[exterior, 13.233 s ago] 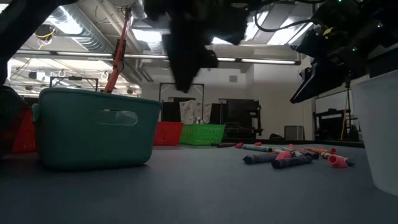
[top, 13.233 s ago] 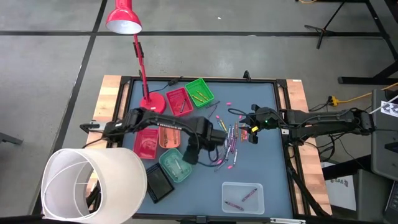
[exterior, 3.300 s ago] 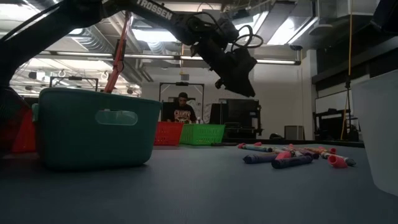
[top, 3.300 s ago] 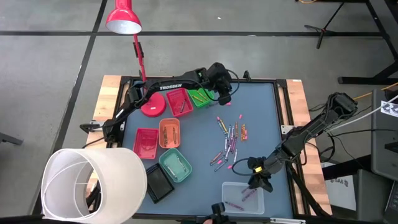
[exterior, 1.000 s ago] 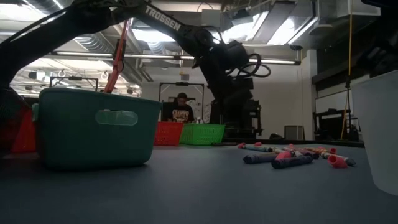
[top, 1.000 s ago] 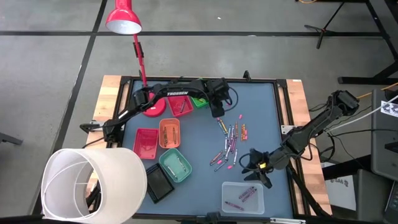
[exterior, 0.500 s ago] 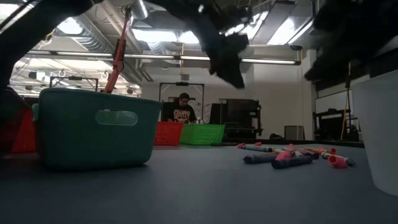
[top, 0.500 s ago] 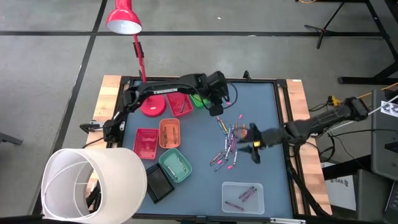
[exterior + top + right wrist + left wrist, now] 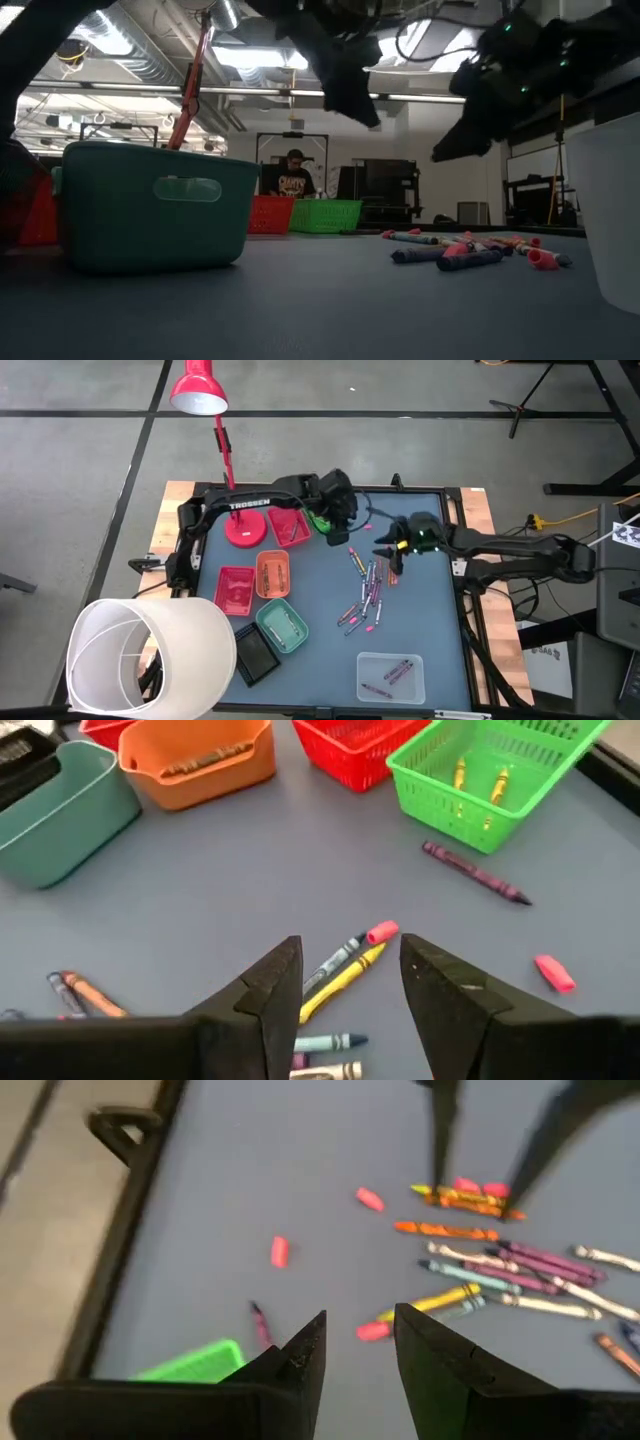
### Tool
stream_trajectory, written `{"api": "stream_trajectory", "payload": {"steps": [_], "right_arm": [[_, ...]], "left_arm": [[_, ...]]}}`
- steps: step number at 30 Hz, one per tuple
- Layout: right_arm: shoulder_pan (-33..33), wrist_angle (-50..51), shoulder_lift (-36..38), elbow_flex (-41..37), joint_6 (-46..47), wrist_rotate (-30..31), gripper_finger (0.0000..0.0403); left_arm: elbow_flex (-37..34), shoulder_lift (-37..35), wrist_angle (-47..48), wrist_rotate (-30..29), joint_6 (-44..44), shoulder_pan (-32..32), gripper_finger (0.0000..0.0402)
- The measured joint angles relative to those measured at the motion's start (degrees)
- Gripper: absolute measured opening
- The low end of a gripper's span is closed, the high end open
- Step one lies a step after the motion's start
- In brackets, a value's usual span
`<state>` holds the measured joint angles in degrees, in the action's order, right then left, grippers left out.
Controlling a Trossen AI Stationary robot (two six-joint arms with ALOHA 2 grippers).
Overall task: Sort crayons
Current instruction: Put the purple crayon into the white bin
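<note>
Left pincer [image 9: 358, 1342]: released, empty, above the counter [image 9: 420, 630] beside the green mesh plastic tray [image 9: 322, 519]. Right pincer [image 9: 350, 975]: released, empty, over the scattered thin wax crayons of mixed colours [image 9: 368, 588], which lie mid-counter; a yellow crayon [image 9: 338, 982] lies below its tips.

My 2 arms dark overhead, teal bin [image 9: 150, 205] near left, crayons [image 9: 470, 250] scattered right, red basket [image 9: 270, 214] and green basket [image 9: 325, 215] beyond.

Ceiling lights [image 9: 235, 58] glare behind silhouetted arms in the low view; left wrist view blurs; overhead even, bright.
</note>
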<state>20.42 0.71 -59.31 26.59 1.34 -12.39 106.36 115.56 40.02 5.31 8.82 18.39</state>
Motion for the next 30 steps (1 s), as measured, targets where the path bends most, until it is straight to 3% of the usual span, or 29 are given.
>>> {"api": "stream_trajectory", "payload": {"steps": [3, 6, 13, 16, 23, 30], "right_arm": [[4.2, -5.0, -3.6, 0.0, -1.7, -5.3, 0.0166], [7.1, -8.6, -7.6, 0.5, -1.9, -6.9, 0.0166], [9.8, -7.3, -19.8, 9.6, -7.2, -7.2, 0.0166], [9.7, -2.3, -25.1, 15.4, -10.3, -7.0, 0.0166], [9.6, 7.8, -36.3, 27.9, -16.7, -1.3, 0.0166], [9.6, 11.5, -42.4, 34.3, -19.9, 1.7, 0.0166]], "left_arm": [[-8.6, -4.4, -5.7, 0.3, -1.5, 0.0, 0.0104], [-19.1, -11.2, -13.5, 0.0, -3.6, 0.3, 0.0104], [-42.1, -27.4, -28.9, -0.3, -7.1, 1.6, 0.0104], [-49.0, -32.4, -33.3, -0.4, -7.2, 1.6, 0.0104], [-59.1, -37.8, -40.4, -0.2, -7.7, 1.3, 0.0104], [-62.4, -37.9, -43.5, -0.2, -8.7, 1.3, 0.0104]]}}
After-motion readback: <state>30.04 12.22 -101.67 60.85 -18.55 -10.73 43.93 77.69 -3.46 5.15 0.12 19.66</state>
